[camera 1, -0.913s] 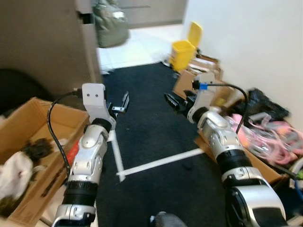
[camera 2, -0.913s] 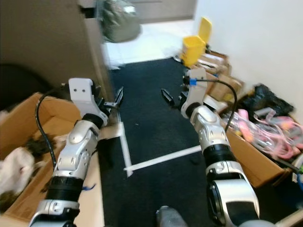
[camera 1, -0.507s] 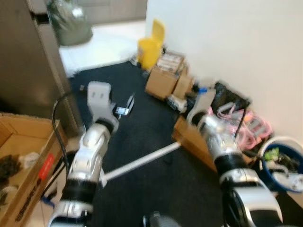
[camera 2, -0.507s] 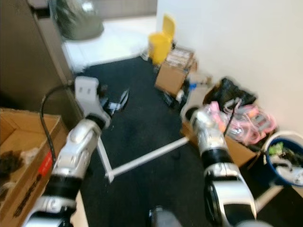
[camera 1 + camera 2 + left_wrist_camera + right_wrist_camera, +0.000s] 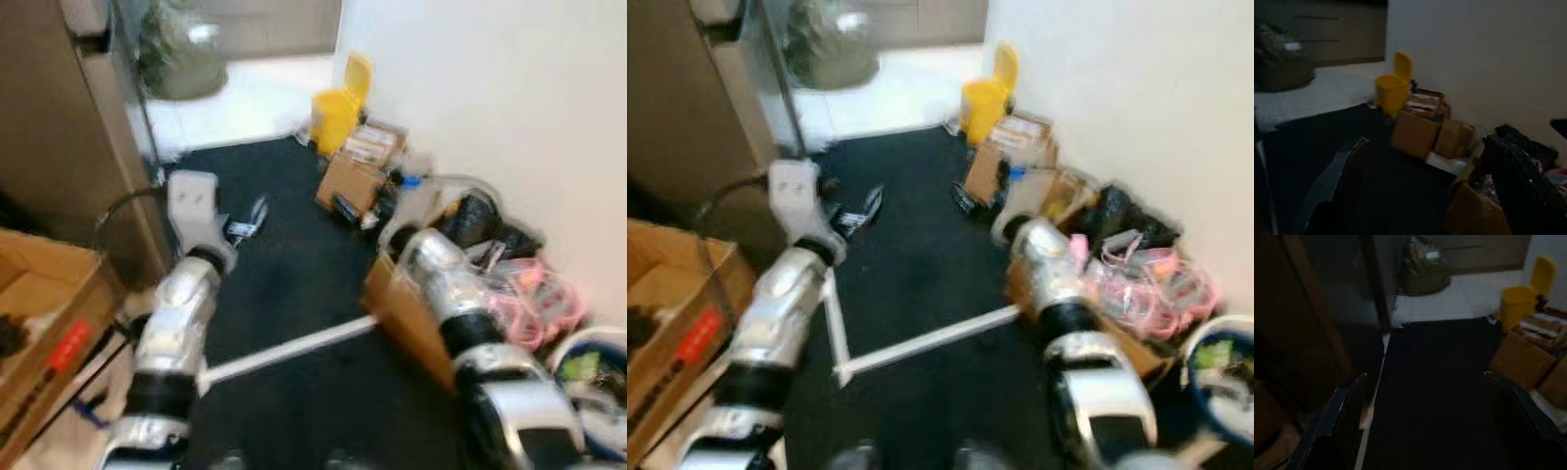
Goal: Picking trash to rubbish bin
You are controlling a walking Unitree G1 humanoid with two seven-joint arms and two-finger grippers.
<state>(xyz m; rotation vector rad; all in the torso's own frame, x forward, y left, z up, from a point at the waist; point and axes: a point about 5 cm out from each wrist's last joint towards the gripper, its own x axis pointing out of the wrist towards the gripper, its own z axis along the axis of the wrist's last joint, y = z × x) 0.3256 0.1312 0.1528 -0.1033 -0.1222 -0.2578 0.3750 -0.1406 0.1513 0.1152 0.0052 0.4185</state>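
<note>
The whole view is swinging right while it's walking, so the yellow bin (image 5: pixel 344 108) is sitting far ahead by the wall, both the left gripper (image 5: pixel 1425 196) and right gripper (image 5: pixel 1422 426) spread, carrying nothing.

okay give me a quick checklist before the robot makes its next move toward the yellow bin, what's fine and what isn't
1. Yellow bin in sight, lid up, by the wall: ok.
2. Left gripper open with nothing between its fingers: ok for grasping, but no trash is held.
3. Right gripper open, also holding nothing: ok.
4. Dark carpet between the robot and the bin looks passable: ok.
5. Cardboard boxes and pink clutter crowd the robot's right side close to the right arm: not ok, keep clearance.
6. Trash item to pick: cannot tell, the pictures are blurred.
</note>
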